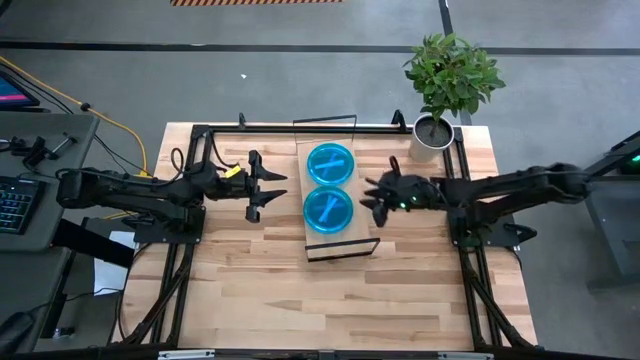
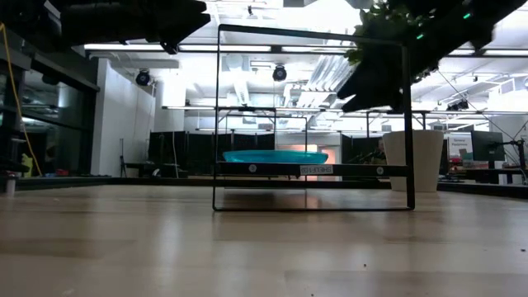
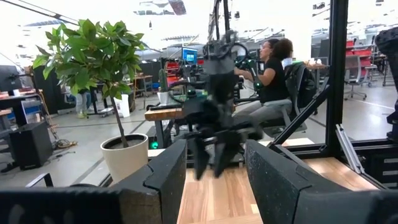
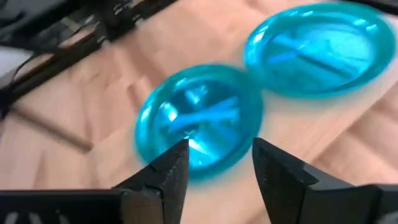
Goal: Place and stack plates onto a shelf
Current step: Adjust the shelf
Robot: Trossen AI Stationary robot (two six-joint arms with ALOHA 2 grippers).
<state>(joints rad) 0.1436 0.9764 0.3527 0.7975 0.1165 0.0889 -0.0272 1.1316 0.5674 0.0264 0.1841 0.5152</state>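
Note:
Two round cyan plates lie flat side by side on the shelf, a light-wood board (image 1: 345,238) with thin black frames at its ends: one plate toward the far end (image 1: 330,163), one toward the near end (image 1: 329,209). My right gripper (image 1: 373,196) hovers open just right of the near plate (image 4: 199,118), raised above it and tilted down, with nothing between its fingers (image 4: 217,152). My left gripper (image 1: 274,190) waits open to the left of the shelf, pointing level toward it, with nothing between its fingers (image 3: 214,162). The low view shows a plate (image 2: 275,156) resting on the raised board (image 2: 313,169).
A potted plant (image 1: 445,85) stands at the table's far right corner. Black frame rails (image 1: 185,250) run along the table's left and right sides. A desk with a keyboard (image 1: 15,200) is off the left edge. A seated person (image 3: 273,68) shows in the room beyond.

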